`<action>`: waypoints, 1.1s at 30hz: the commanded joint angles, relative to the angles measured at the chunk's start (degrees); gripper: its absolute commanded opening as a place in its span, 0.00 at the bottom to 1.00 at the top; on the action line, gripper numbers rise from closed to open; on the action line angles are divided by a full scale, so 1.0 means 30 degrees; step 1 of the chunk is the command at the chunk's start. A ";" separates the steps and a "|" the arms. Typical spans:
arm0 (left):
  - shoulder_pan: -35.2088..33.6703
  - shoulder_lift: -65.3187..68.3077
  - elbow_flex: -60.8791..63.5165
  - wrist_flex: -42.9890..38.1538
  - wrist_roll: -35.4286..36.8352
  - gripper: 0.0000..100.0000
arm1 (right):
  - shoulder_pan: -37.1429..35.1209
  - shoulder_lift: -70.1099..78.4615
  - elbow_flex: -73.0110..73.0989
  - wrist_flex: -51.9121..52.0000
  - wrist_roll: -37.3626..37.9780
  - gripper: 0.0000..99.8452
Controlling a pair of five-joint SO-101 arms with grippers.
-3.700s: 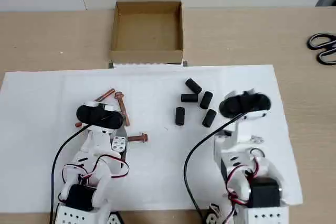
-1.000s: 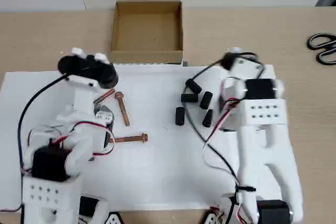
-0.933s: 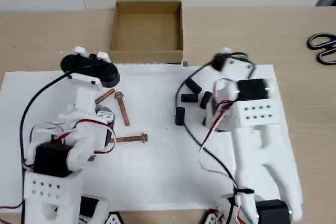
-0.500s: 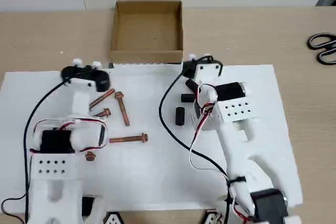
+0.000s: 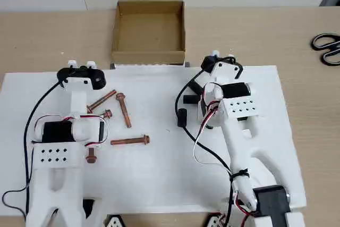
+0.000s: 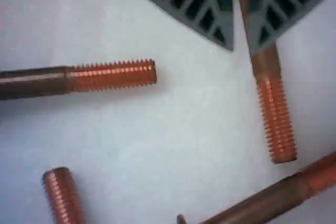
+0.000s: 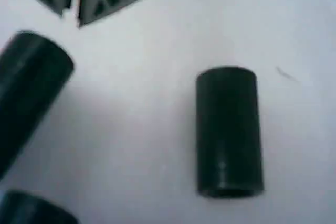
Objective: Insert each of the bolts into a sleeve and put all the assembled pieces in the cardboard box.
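Note:
Several copper bolts lie loose on the white paper (image 5: 159, 174), among them a long bolt (image 5: 130, 141) and a slanted bolt (image 5: 124, 109). The left arm (image 5: 69, 131) stretches over them. In the left wrist view my left gripper (image 6: 240, 45) hovers with its grey fingers (image 6: 205, 3) nearly together, and a bolt (image 6: 275, 108) shows through the slit beneath them. The right arm (image 5: 234, 110) covers most of the black sleeves; one sleeve (image 5: 182, 118) and another sleeve (image 5: 189, 99) peek out. My right gripper (image 7: 72, 17) is shut just above the paper beside a tilted sleeve (image 7: 29, 93) and a separate sleeve (image 7: 228, 132).
The open cardboard box (image 5: 149, 54) stands beyond the paper's far edge, between the two arms. Black scissors (image 5: 326, 46) lie on the wooden table at the far right. Bare paper spreads between the arms toward the front.
Both arms have unfolded from near the front edge and stretched out, the left over the bolts, the right over the sleeves. In the last half second the right arm swung slightly right.

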 commanded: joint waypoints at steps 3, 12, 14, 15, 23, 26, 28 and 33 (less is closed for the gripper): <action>0.0088 0.0322 -0.0073 -0.0586 0.0029 0.01 | 0.0425 -0.0044 -0.0293 -0.1011 -0.0879 0.06; 0.0000 0.1201 -0.0103 -0.1465 0.0000 0.01 | 0.1392 -0.0044 -0.0264 -0.2212 -0.1348 0.14; 0.0000 0.1524 -0.0103 -0.1582 0.0000 0.01 | 0.1392 -0.0015 -0.0234 -0.2623 -0.1377 0.14; 0.0000 0.1670 -0.0103 -0.1700 0.0000 0.01 | 0.1392 -0.0015 -0.0205 -0.2769 -0.1377 0.14; -0.0029 0.2344 -0.0073 -0.2227 0.0059 0.01 | 0.1421 0.2740 -0.0791 -0.2974 -0.1407 0.13; -0.0029 0.2374 -0.0073 -0.2286 0.0059 0.01 | 0.1304 0.3678 -0.1348 -0.3004 -0.1436 0.13; -0.0029 0.2374 -0.0073 -0.2315 0.0088 0.01 | 0.1275 0.4205 -0.1817 -0.3004 -0.1436 0.13; -0.0029 0.2374 -0.0073 -0.2374 0.0088 0.01 | 0.1275 0.5436 -0.2579 -0.2974 -0.1436 0.13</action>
